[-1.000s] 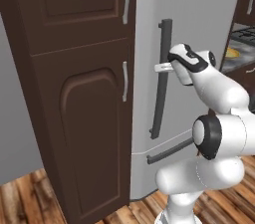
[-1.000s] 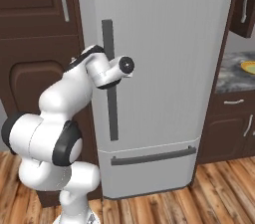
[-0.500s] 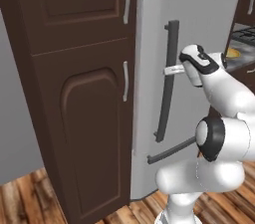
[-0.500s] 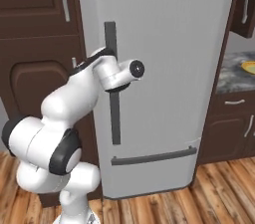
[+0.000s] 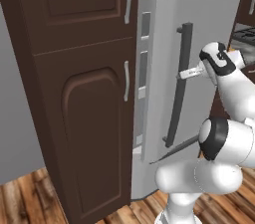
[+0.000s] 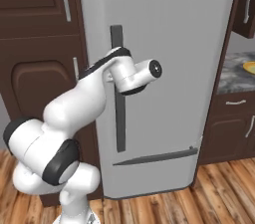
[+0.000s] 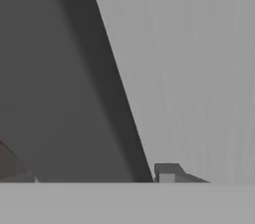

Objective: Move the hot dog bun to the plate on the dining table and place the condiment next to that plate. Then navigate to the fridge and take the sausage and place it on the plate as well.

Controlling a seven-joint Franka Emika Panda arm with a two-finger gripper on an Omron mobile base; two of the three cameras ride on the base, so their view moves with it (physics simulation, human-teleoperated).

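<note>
Gripper point(image 5: 185, 74) of the white arm sits at the tall dark vertical handle point(image 5: 178, 86) of the grey fridge door point(image 6: 164, 68), its fingers reaching around the bar at about mid-height; whether they clamp the bar or stand slightly apart from it cannot be told. That door stands ajar, with a narrow gap showing shelf edges point(image 5: 144, 54) beside the dark brown wooden cabinet point(image 5: 84, 93). In the hand view the dark handle point(image 7: 107, 93) runs diagonally across the grey door. The sausage is hidden.
</note>
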